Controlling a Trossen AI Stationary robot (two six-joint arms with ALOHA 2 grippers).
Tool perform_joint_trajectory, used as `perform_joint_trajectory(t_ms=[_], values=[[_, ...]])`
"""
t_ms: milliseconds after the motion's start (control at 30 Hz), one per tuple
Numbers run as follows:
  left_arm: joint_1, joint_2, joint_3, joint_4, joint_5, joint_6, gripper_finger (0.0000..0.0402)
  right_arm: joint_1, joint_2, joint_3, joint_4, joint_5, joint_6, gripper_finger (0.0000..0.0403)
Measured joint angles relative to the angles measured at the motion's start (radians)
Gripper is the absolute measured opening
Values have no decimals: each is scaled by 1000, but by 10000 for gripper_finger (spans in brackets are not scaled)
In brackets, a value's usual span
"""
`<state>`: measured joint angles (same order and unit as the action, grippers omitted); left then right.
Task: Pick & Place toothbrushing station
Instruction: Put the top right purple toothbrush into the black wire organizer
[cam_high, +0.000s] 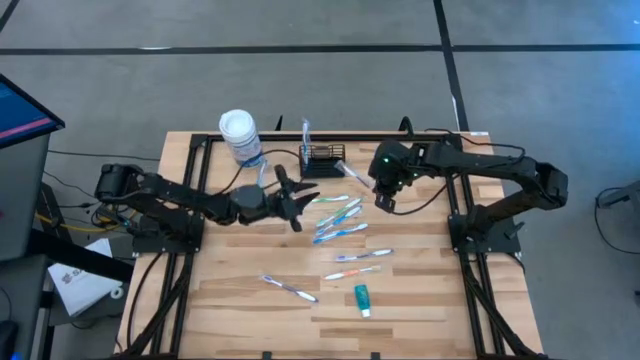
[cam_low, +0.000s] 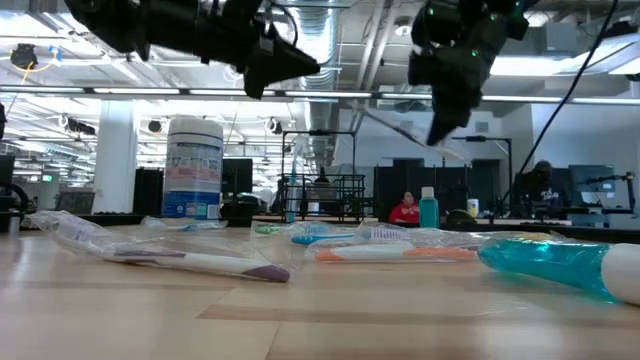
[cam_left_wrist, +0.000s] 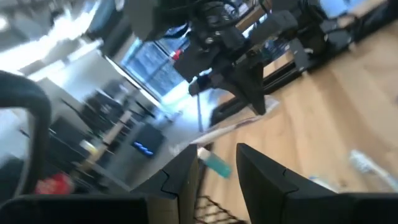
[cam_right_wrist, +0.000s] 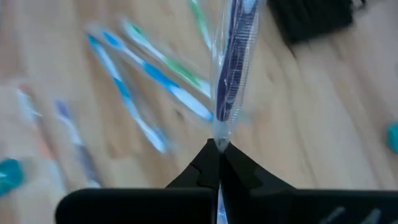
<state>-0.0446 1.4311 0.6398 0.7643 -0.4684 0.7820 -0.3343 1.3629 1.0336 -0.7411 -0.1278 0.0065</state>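
Observation:
The black wire-mesh basket (cam_high: 322, 158) stands near the table's far edge; a wrapped toothbrush (cam_high: 306, 132) sticks up at its left end. My right gripper (cam_high: 384, 197) hangs above the table to the basket's right, shut on a clear-wrapped purple toothbrush (cam_right_wrist: 233, 62) that slants toward the basket (cam_right_wrist: 314, 18). My left gripper (cam_high: 295, 200) is open and empty in the air just in front of the basket; its fingers (cam_left_wrist: 186, 174) point toward my right gripper. My right gripper pinches the end of the toothbrush's clear wrapper (cam_right_wrist: 219, 144) between its two fingertips. The toothbrush sticks out sideways from the fingers, across their line, toward the basket. It is lifted clear of the table, slanting (cam_low: 400, 125).
A white-lidded round canister (cam_high: 238, 135) stands to the basket's left. Several wrapped toothbrushes (cam_high: 335, 215) lie across the table's middle, one more (cam_high: 290, 288) at the near left. A teal toothpaste tube (cam_high: 362, 298) lies near the front edge. Black frame rails (cam_high: 185, 240) run along both sides.

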Motion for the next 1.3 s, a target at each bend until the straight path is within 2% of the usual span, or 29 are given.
perform_joint_trajectory(t_ms=[200, 433, 667, 867, 1067, 1200, 1300], values=[[-83, 0, 31, 2, -95, 277, 104, 61, 0, 27, 99, -85, 57, 1], [-142, 0, 33, 2, -170, 490, 104, 128, 0, 57, 198, -112, 143, 0], [-200, 0, 33, 9, -178, 735, 104, 170, 0, 58, 318, -145, 203, 0], [-227, 1, 41, 47, -197, 908, 104, 189, 0, 58, 342, -164, 230, 0], [-222, 51, 118, 52, -219, 966, 104, 198, 0, 58, 352, -164, 234, 0], [-206, 110, 165, 48, -259, 1083, 104, 198, 0, 58, 362, -164, 234, 0], [-190, 147, 186, 47, -265, 1108, 104, 198, 0, 58, 363, -167, 233, 0]])
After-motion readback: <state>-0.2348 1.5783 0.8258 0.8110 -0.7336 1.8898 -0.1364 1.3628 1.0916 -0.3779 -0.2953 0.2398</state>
